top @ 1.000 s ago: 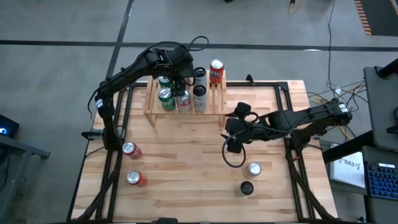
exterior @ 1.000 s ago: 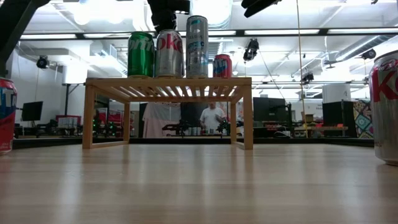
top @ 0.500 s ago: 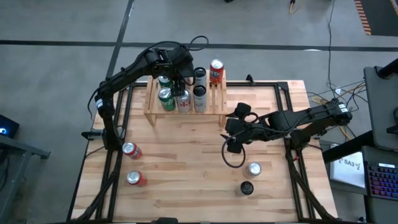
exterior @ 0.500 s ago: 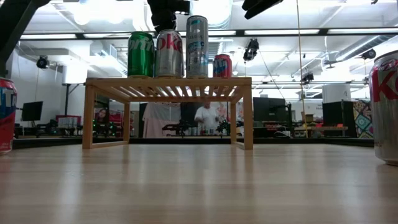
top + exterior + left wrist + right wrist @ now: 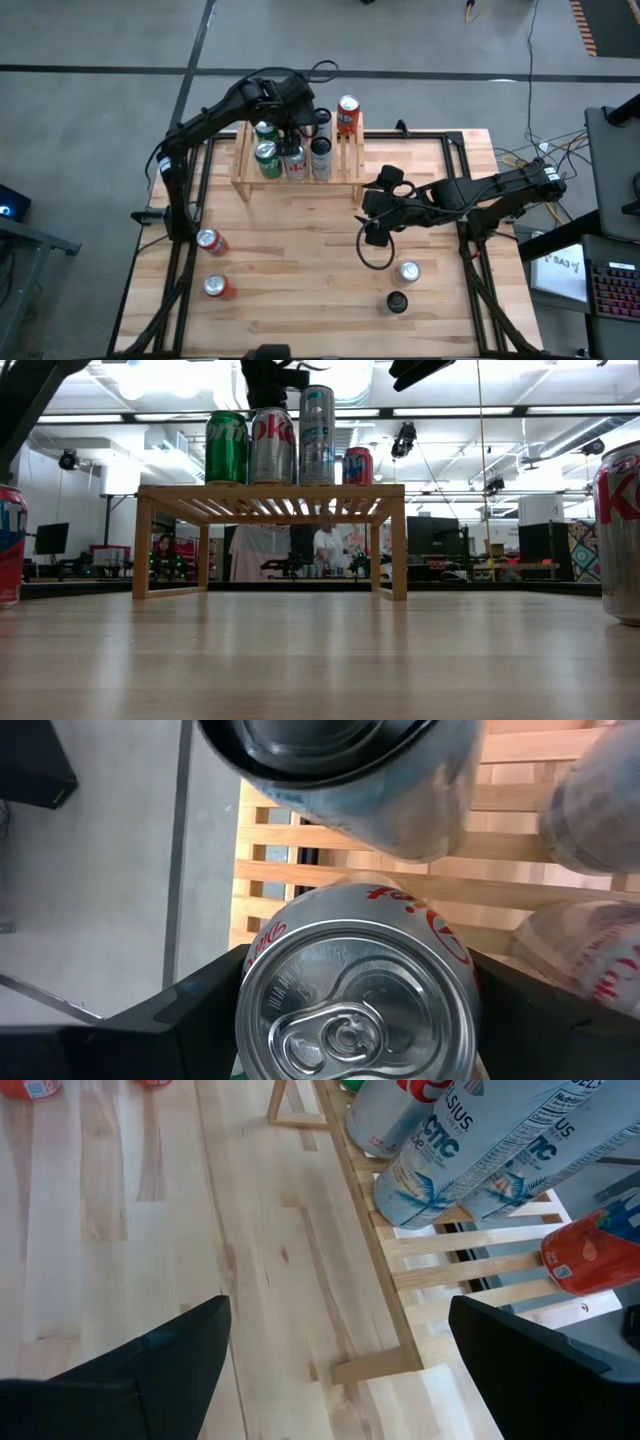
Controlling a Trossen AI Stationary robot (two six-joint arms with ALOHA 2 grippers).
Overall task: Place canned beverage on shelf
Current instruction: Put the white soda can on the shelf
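Silver diet-cola can (image 5: 358,982) upright on slatted light-wood shelf (image 5: 345,150), mid back row, among other cans. Left gripper (image 5: 290,125) above, fingers (image 5: 180,1010) spread either side, gripping it. Release, then lift straight up; avoid nudging green can (image 5: 227,448) alongside. Right gripper (image 5: 372,228) wide open, empty, mid-tabletop.

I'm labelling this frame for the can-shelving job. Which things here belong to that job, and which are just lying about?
Part of the job:
- shelf
- Diet Coke can between the left tool's fingers, standing on the shelf
- cans waiting on the table: two red-and-silver, one silver, one dark

Lying about:
- cable loop
- right tool, idle mid-table
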